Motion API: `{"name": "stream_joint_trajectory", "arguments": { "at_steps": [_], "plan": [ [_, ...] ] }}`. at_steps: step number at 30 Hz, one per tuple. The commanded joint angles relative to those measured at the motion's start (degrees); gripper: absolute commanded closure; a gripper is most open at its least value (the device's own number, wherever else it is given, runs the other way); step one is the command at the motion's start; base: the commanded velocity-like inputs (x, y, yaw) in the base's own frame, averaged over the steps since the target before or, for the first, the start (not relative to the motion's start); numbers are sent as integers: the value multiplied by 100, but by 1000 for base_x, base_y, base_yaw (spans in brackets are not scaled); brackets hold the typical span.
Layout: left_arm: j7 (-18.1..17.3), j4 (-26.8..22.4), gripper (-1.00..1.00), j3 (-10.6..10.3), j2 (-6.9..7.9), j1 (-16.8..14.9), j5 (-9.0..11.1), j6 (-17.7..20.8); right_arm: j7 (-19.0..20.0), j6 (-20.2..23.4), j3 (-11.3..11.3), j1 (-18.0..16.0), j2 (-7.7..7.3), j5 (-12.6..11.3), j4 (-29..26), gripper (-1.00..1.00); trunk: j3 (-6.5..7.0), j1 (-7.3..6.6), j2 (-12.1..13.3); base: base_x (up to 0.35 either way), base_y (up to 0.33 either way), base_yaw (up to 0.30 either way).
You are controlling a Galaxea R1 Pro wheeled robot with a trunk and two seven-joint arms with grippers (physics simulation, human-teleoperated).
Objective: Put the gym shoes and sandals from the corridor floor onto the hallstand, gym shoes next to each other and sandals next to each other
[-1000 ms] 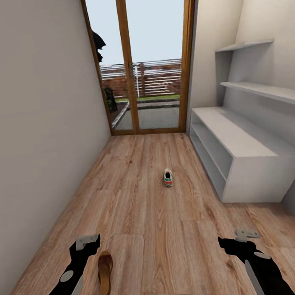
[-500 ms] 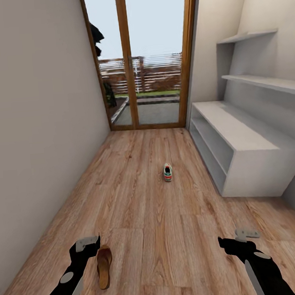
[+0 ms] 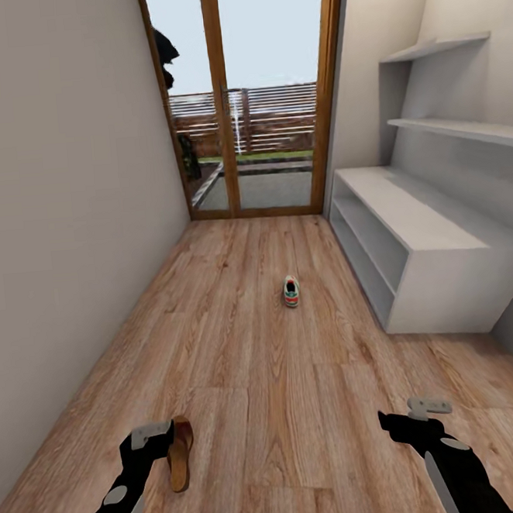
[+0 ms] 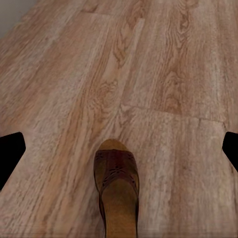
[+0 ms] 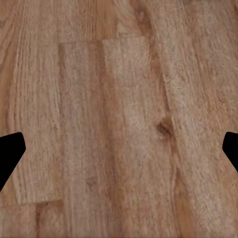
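head: sandal (image 3: 180, 452) on near-left floor (image 3: 260, 381), touching the left gripper's (image 3: 151, 434) right side, long axis near-to-far; gym shoe (image 3: 291, 291) far centre; hallstand (image 3: 429, 272) right | left wrist: sandal (image 4: 117, 191) between wide-apart jaws | right wrist: bare planks, jaws wide

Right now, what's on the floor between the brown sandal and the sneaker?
Nothing: the head view shows bare floor between the sandal and sneaker.

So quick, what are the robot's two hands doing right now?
Left gripper: open, empty, beside the brown sandal.
Right gripper: open, empty, above bare floor.
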Motion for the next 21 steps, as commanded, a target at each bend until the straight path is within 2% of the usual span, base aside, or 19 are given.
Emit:
{"name": "stream_joint_trajectory", "arguments": {
  "at_steps": [1, 11, 21],
  "plan": [
    [1, 7, -100, -17, 2, -3, 52, -19, 0, 31, 0, -2, 0, 7, -10, -100, -25, 21, -44, 0, 0, 0],
    [1, 12, -100, -13, 3, -3, 52, -22, 6, 31, -5, -2, 0, 7, -16, -100, -215, 241, -445, 0, 0, 0],
    [1, 4, -100, -9, 3, -3, 52, -22, 4, 31, -7, -2, -1, 7, -42, -100, -478, 461, -846, 0, 0, 0]
  ]
}}
